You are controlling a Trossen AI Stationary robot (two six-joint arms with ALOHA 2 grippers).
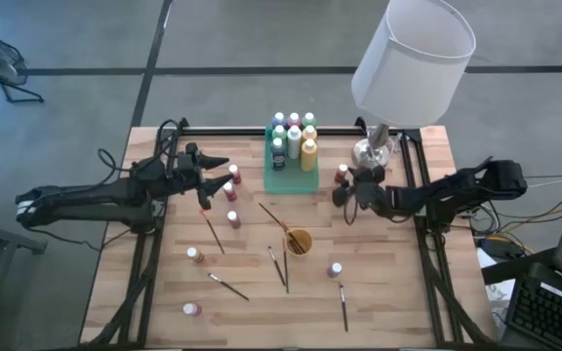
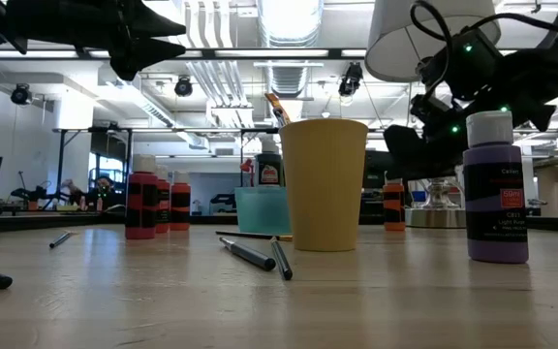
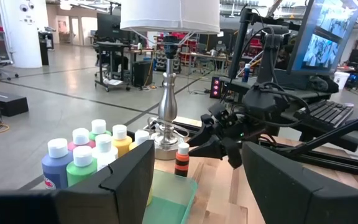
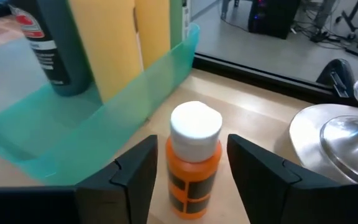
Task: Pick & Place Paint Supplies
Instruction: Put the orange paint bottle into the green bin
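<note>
1. Right end effector [image 1: 343, 195] sits low at the counter [image 1: 388, 292] beside the lamp [image 1: 374, 148], just right of the green tray [image 1: 291, 181].
2. Right wrist view: an orange bottle [image 4: 193, 163] with a pale cap stands upright on the wood between the two dark fingers [image 4: 135, 174]. A gap shows on each side of the bottle, so the fingers are released and not pressing it.
3. The orange bottle lies between the tray wall and the lamp base, near both, touching neither.
4. Left end effector [image 1: 220, 166] hovers above the counter's left half, left of the tray, fingers spread wide, nothing between them.
5. The tray holds a cluster of upright bottles [image 1: 294, 136]: blue, green, pink, white, yellow, one dark.
6. Loose bottles on the counter: red ones [image 1: 232, 194] near the left end effector, two more [image 1: 194, 255] toward the near left, a purple bottle [image 1: 335, 270] at near right.
7. Cup [image 1: 299, 241] stands mid-counter with a brush leaning in it.
8. Other brushes [image 1: 278, 265] lie flat around the cup, two of them close together.
9. Low view: the purple bottle stands upright, right of the cup; two brushes lie in front of the cup.
</note>
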